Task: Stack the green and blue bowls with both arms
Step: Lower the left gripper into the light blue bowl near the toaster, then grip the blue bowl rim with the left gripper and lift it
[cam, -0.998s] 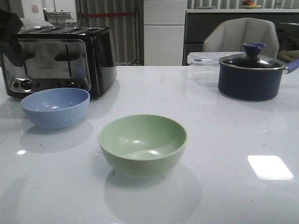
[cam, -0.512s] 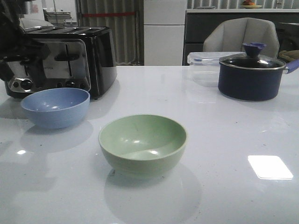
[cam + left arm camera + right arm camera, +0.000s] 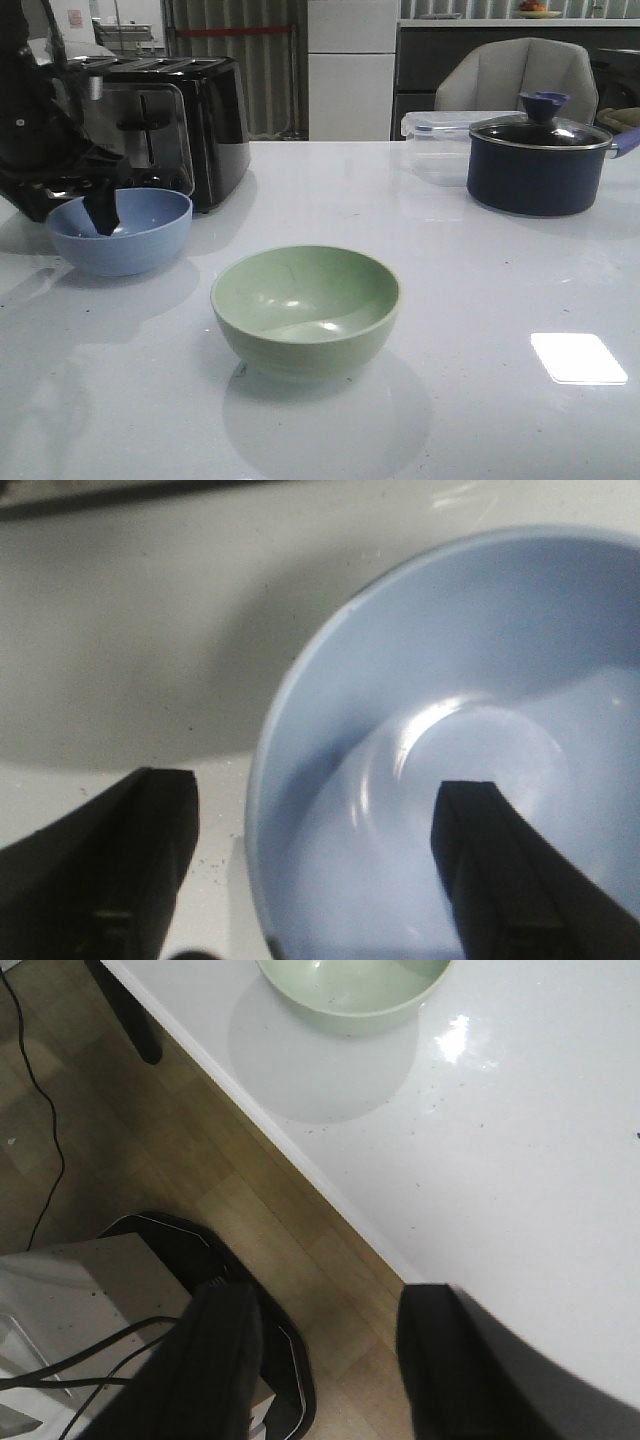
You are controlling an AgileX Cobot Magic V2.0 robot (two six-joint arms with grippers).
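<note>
Motion on the left side of the front view is what stands out: a second ago only a dark edge of the left arm showed at the upper left corner, half a second ago it was lower beside the toaster (image 3: 150, 120), and now the left gripper (image 3: 90, 205) has come down to the blue bowl (image 3: 122, 232), with one black finger dipping inside its rim. Neither bowl has shifted on the table (image 3: 480, 300); the green bowl (image 3: 305, 310) sits where it was at centre frame, well apart from the blue one. I take this to mean the pickup of the blue bowl is just starting and no stacking has been done yet.

From the left wrist view, the jaws stand wide apart and grip nothing. One finger (image 3: 505, 870) at lower right of that frame hangs over the inside of the blue bowl (image 3: 450, 680), and the other at lower left sits outside over bare table, so the bowl's wall lies between them. Whether either finger already touches the wall, I cannot tell.

The right gripper (image 3: 320, 1360) is also spread open and empty, hanging over the table's near edge with floor below it, and the green bowl (image 3: 350, 985) is only partly seen at the top of that frame, well apart from it.
</note>
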